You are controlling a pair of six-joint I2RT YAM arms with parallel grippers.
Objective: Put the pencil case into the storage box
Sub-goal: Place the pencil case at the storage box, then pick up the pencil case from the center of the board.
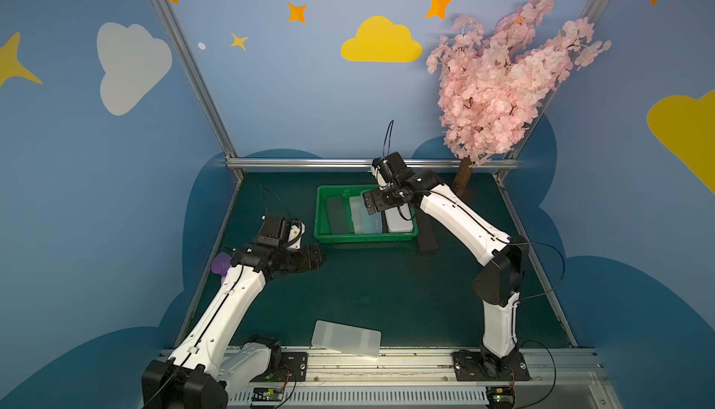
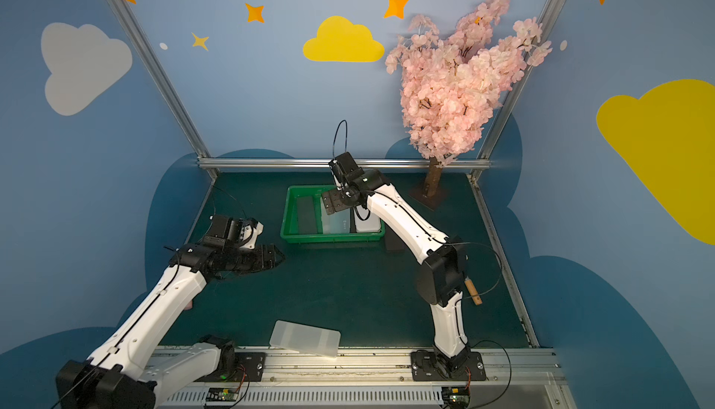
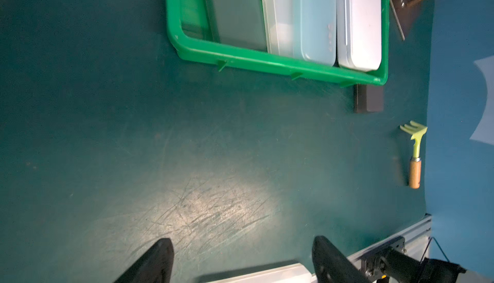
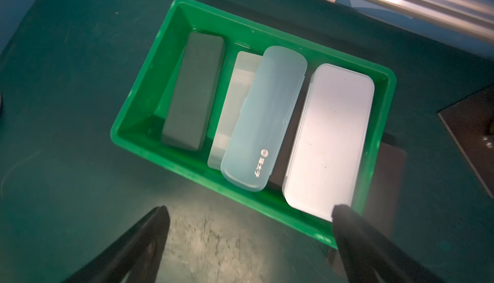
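the dark green worktop (image 1: 367, 295) carries everything, and a pink blossom tree (image 1: 503, 78) stands in its far right corner. the green storage box (image 1: 363, 237) sits toward the far middle of the worktop. five cases lie crosswise in it: a dark grey pencil case (image 4: 193, 91) on one side, a white pencil case (image 4: 331, 140) on the other, and between them a clear pencil case (image 4: 232, 99) with a pale blue pencil case (image 4: 264, 118) resting partly on top of it, and a dark one next to the white. a frosted pencil case (image 1: 346, 338) lies outside the box, well apart from it, at the near edge of the worktop with its near side over the metal rail (image 1: 418, 358). a flat black block (image 1: 427, 239) touches the right side of the box. the right tool (image 4: 250, 209) hangs above the box, its fingers spread wide with nothing between them. the left tool (image 3: 242, 241) hangs well above bare worktop to the left of the box, also spread and holding nothing. a small yellow-green rake (image 3: 415, 156) with a wooden handle lies near the right wall.
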